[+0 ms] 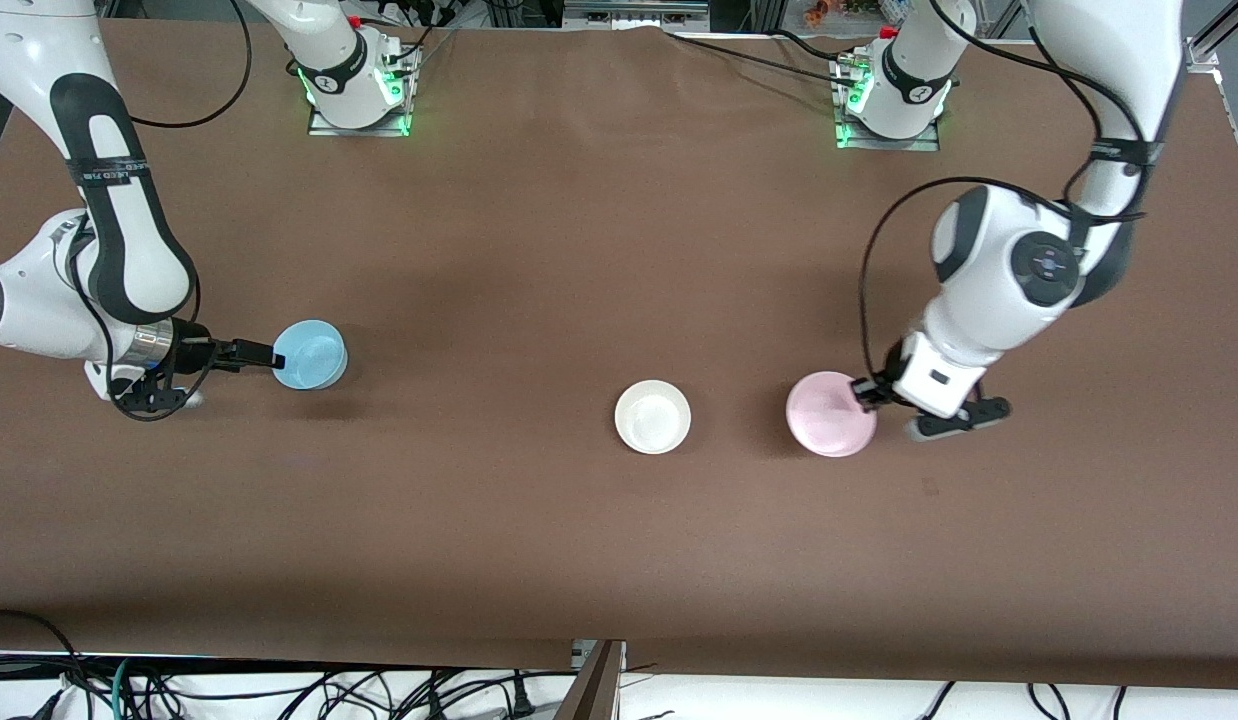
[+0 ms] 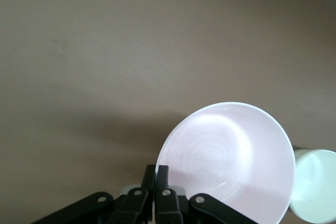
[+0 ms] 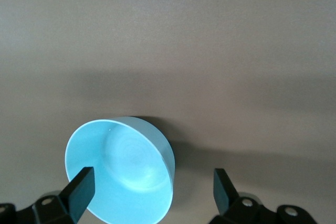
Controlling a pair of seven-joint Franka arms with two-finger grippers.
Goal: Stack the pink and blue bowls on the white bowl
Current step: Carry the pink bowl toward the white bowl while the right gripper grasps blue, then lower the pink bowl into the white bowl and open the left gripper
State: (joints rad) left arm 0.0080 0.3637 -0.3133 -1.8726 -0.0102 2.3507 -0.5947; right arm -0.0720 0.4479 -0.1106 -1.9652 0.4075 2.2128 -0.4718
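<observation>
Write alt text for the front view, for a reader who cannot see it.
On a brown table, the left gripper is shut on the rim of a pale pink plastic bowl, beside a plain white plastic bowl. Toward the right arm's end, the right gripper meets a light blue plastic bowl, fingers open.

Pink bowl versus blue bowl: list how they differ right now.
The pink bowl is pale pink and shallow; the blue bowl is light blue with taller sides. The left pincer is shut on the pink bowl's rim; the right pincer is open at the blue bowl. Both are small and round.
</observation>
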